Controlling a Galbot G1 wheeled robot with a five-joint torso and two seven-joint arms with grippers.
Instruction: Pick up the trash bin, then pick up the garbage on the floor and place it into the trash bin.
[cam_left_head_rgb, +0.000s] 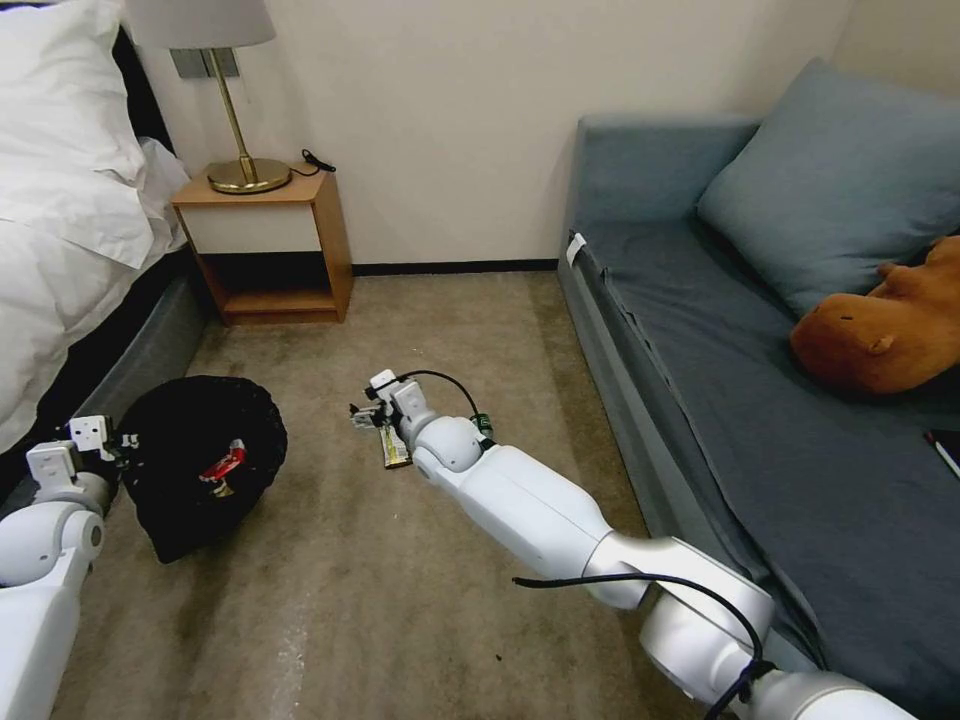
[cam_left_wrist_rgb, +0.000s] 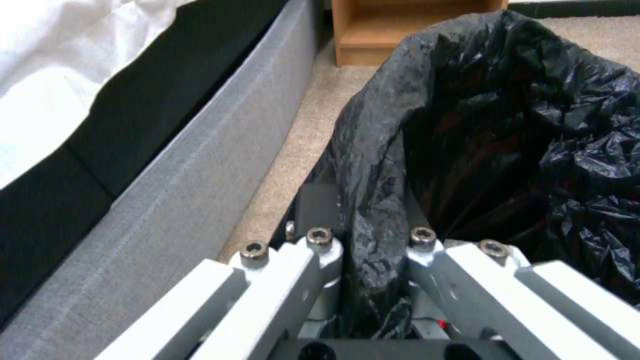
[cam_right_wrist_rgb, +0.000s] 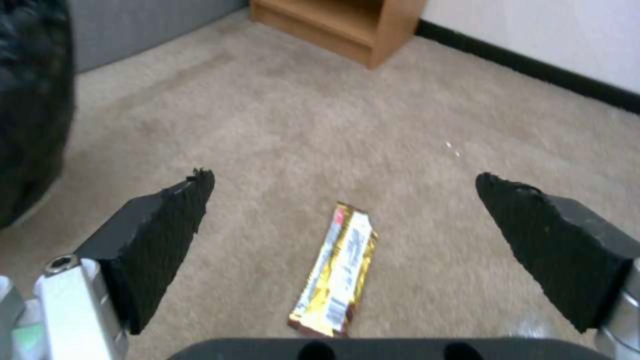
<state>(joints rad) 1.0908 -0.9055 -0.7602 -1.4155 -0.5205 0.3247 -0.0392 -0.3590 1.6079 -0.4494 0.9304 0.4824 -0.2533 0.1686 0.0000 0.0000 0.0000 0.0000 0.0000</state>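
Head view: a carpeted floor (cam_left_head_rgb: 400, 590) is seen between a bed (cam_left_head_rgb: 60, 250) at 9 o'clock and a sofa (cam_left_head_rgb: 760, 420) at 3 o'clock.
Trash bin: the trash bin (cam_left_head_rgb: 200, 460), lined with a black bag, is held tilted at 8 o'clock; a red wrapper (cam_left_head_rgb: 225, 465) is seen inside.
Left gripper: the left gripper (cam_left_wrist_rgb: 373, 260) is pinched on the bag-covered rim, close beside the bed frame (cam_left_wrist_rgb: 173, 200).
Right gripper: the right gripper (cam_right_wrist_rgb: 343, 220) is lowered at centre, fingers spread wide over the garbage.
Garbage: a gold bar wrapper (cam_right_wrist_rgb: 337, 272) lies flat on the carpet between the open pads (cam_right_wrist_rgb: 167, 235).
Step judged: the wrapper pickup is in hand.
Next move: a descent and a closing across the thin wrapper would be called for.
Open room: bare carpet lies between wrapper and bin; a nightstand (cam_left_head_rgb: 270, 250) stands well clear at 11 o'clock.
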